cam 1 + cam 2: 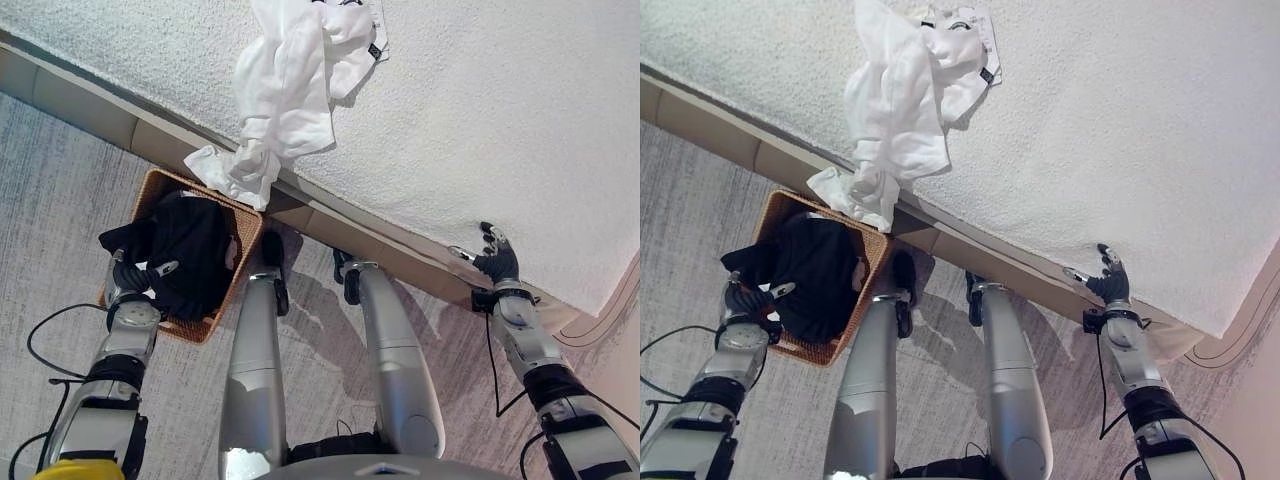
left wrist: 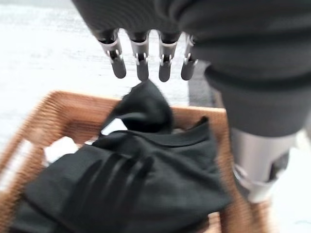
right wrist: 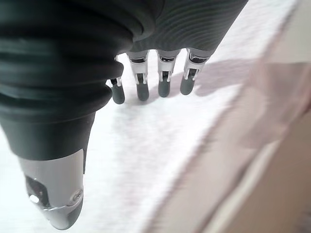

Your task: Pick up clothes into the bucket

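Left hand [image 1: 135,275], fingers straight and empty, hovers over black garment [image 1: 185,250] in basket [image 1: 245,240]; right hand [image 1: 497,262] open, empty. White clothes [image 1: 285,90], upper centre, may slide off the bed edge.

No readable text; only an illegible tag [image 1: 378,40] on the white garment [image 1: 285,95].

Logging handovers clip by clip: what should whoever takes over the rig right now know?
Left hand: open, empty, fingers straight above the wicker basket.
Right hand: open, empty, over the edge of the white bed.
Done: black garment lies in the basket, partly draped over its rim.
Left: white garment still on the bed, one end hanging over the edge above the basket's far corner. Probably pick that next.
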